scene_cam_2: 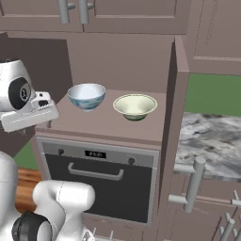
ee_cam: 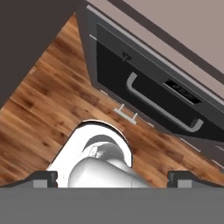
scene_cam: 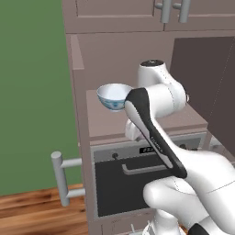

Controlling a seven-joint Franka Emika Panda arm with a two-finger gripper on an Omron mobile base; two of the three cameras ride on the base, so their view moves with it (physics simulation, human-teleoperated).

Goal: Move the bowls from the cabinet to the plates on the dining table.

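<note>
Two bowls stand side by side on the open shelf of the mauve-brown cabinet (scene_cam_2: pixel 123 56). The white-blue bowl (scene_cam_2: pixel 86 96) (scene_cam: pixel 113 96) is on the left, and the cream-green bowl (scene_cam_2: pixel 135 106) is to its right. My gripper (scene_cam_2: pixel 24 128) hangs left of the shelf's front corner, apart from both bowls and pointing down. In the hand view the gripper (ee_cam: pixel 113 179) is open, its two dark fingertips (ee_cam: pixel 43 178) wide apart with nothing between them, over the wooden floor. The marble counter lies to the right. The plates are out of view.
A dark oven front (scene_cam_2: pixel 96 176) with a curved handle sits under the shelf. Open cabinet doors with grey bar handles (scene_cam_2: pixel 194 183) (scene_cam: pixel 59 176) jut out on both sides. My own arm (scene_cam: pixel 156 133) crosses in front of the shelf.
</note>
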